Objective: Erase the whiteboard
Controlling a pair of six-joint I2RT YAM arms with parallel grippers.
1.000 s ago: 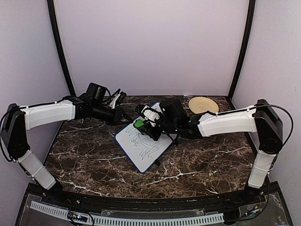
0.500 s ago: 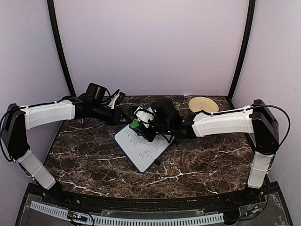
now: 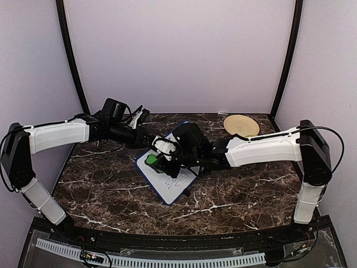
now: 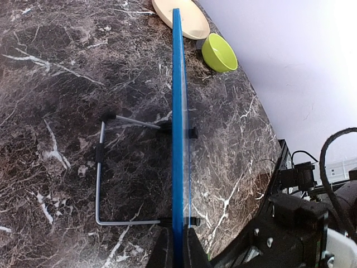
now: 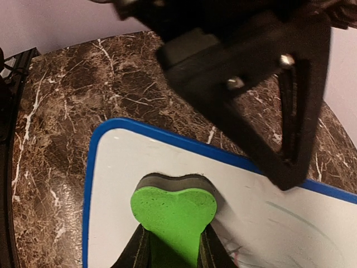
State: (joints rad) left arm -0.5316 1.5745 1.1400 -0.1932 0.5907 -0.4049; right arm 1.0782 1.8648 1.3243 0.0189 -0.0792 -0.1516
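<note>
The whiteboard [image 3: 166, 188] has a blue rim and stands tilted on the marble table, with faint dark lines left near its lower middle. My left gripper [image 3: 146, 138] is shut on its upper left edge. In the left wrist view the rim [image 4: 177, 111] runs edge-on between the fingers [image 4: 163, 251]. My right gripper [image 3: 154, 161] is shut on the green bone-shaped eraser [image 3: 150, 159] and presses it on the board near its left corner. In the right wrist view the eraser [image 5: 174, 212] lies flat on the white surface [image 5: 114, 184].
A cream plate [image 3: 241, 124] lies at the back right. The left wrist view shows the plate [image 4: 192, 23], a lime-green bowl [image 4: 218, 53] beside it, and the board's wire stand [image 4: 100, 184] on the table. My left arm's black gripper body [image 5: 262, 84] hangs over the board's far edge.
My right gripper has slid the eraser left and toward me across the board, to its left corner. Fewer lines show on the upper part. The left arm has not moved.
</note>
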